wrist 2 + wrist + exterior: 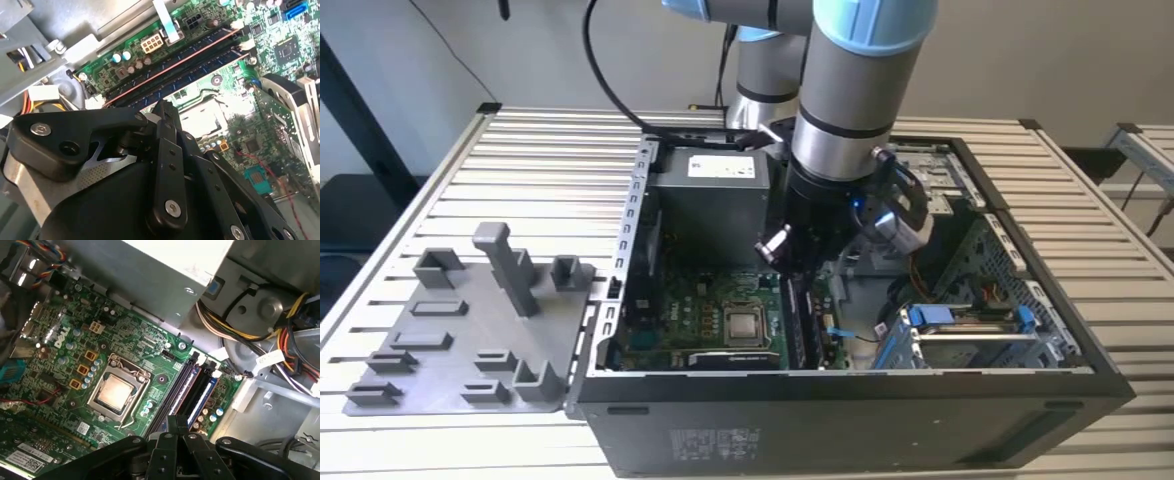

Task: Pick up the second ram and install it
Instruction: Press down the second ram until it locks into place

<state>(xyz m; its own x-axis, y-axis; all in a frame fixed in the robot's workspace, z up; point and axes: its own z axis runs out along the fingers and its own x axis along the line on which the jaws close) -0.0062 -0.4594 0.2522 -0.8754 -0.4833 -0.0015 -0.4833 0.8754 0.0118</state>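
The second ram (pixel 183 385), a long, thin, dark memory stick, stood on edge in the slot bank of the green motherboard (pixel 60 345), beside the square metal processor socket (pixel 116 392). You had the black hand (pixel 175 424) directly over that stick, its fingers pressed together; contact with the stick could not be confirmed. In the exterior view, the hand (pixel 787 266) reached down into the open black computer case (pixel 854 420) on the slatted metal worktop (pixel 547 170), with the grey plastic fixture tray (pixel 454 330) at the exterior view's left.
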